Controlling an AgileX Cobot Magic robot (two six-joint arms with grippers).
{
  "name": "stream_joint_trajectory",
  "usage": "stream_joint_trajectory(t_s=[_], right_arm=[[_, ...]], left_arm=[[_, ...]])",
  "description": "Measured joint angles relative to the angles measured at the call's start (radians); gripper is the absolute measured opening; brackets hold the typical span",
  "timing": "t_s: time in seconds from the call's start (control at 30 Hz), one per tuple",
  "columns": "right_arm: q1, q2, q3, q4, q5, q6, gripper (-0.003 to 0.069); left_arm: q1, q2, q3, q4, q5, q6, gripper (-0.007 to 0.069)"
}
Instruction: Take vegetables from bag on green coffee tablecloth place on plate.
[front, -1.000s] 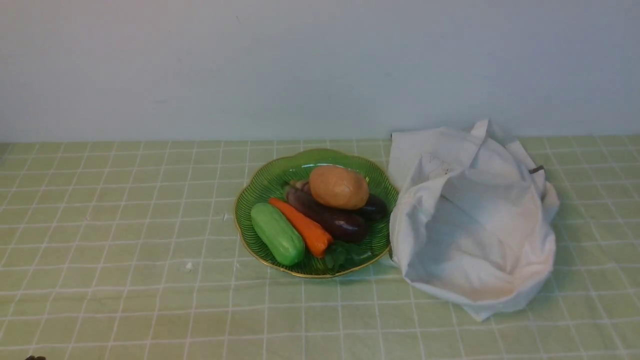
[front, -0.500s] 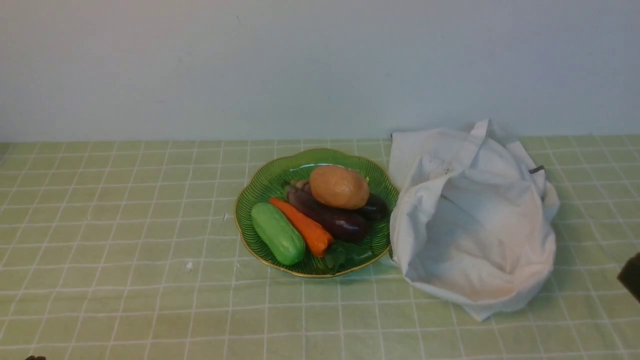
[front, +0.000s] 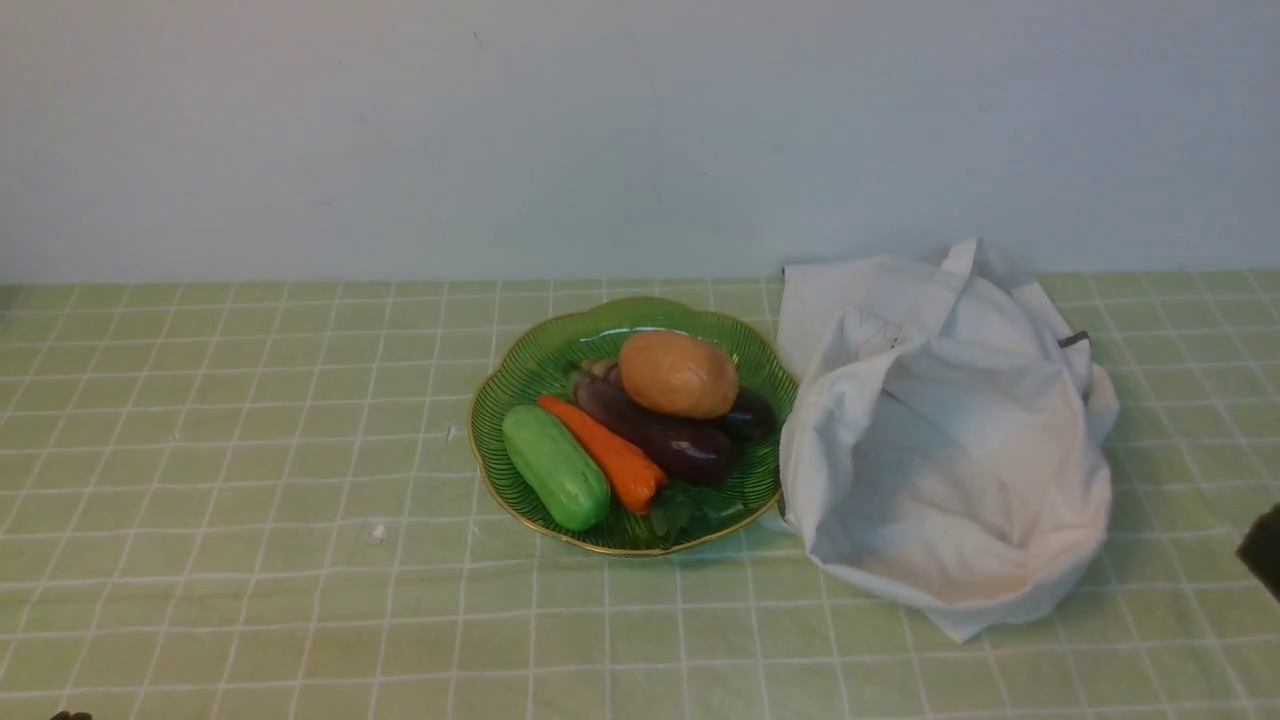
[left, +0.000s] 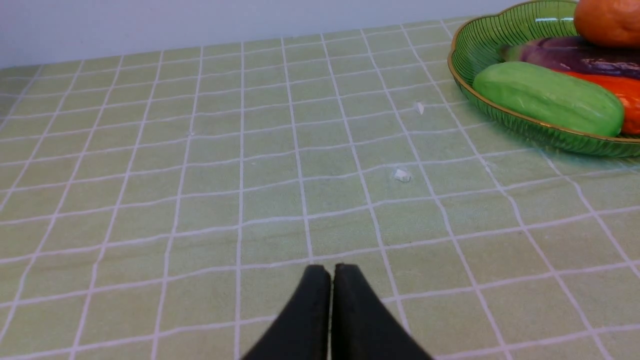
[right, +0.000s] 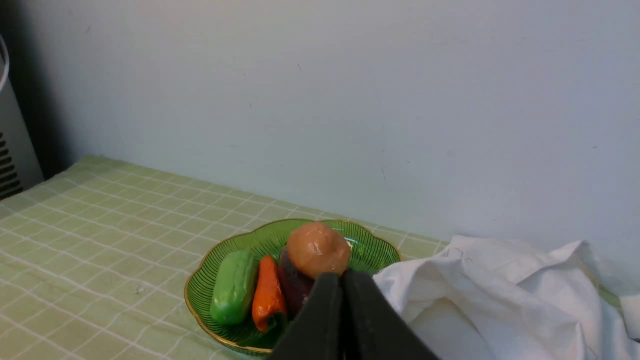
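Observation:
The tan potato (front: 678, 373) lies on top of two dark aubergines (front: 660, 436) in the green ribbed plate (front: 520, 375), beside an orange carrot (front: 605, 453) and a green cucumber (front: 555, 466). The crumpled white bag (front: 945, 440) lies right of the plate, touching its rim, on the green checked tablecloth (front: 250, 450). My left gripper (left: 331, 270) is shut and empty, low over bare cloth left of the plate (left: 467, 55). My right gripper (right: 341, 276) is shut and empty, raised near the bag (right: 500, 295); only a dark bit shows at the front view's right edge (front: 1265, 548). The potato (right: 317, 249) shows in the right wrist view.
A pale wall runs behind the table. Small white scraps (left: 402, 175) lie on the cloth left of the plate. A grey appliance (right: 12, 145) stands at the table's far left.
A dark part of my right arm came into the front view's right edge and has since stayed almost still. The vegetables, plate and bag have not moved.

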Motion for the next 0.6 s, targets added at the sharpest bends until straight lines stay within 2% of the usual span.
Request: stream_joint_trajectory(t_s=[0.23, 0.4, 0.47, 0.6], right_arm=[[-0.009, -0.058, 0.021, -0.02, 0.002, -0.027, -0.0017], [-0.152, -0.162, 0.101, 0.031, 0.063, -0.095, -0.0017], [-0.244, -0.22, 0.167, 0.093, 0.113, -0.103, -0.0017], [-0.324, -0.283, 0.233, 0.142, 0.168, -0.104, -0.0017]], left_arm=[[0.0, 0.0, 0.0, 0.0, 0.0, 0.0, -0.0008], [0.0, 0.0, 0.0, 0.0, 0.0, 0.0, -0.0008], [0.0, 0.0, 0.0, 0.0, 0.0, 0.0, -0.0008], [0.0, 0.0, 0.0, 0.0, 0.0, 0.0, -0.0008]])
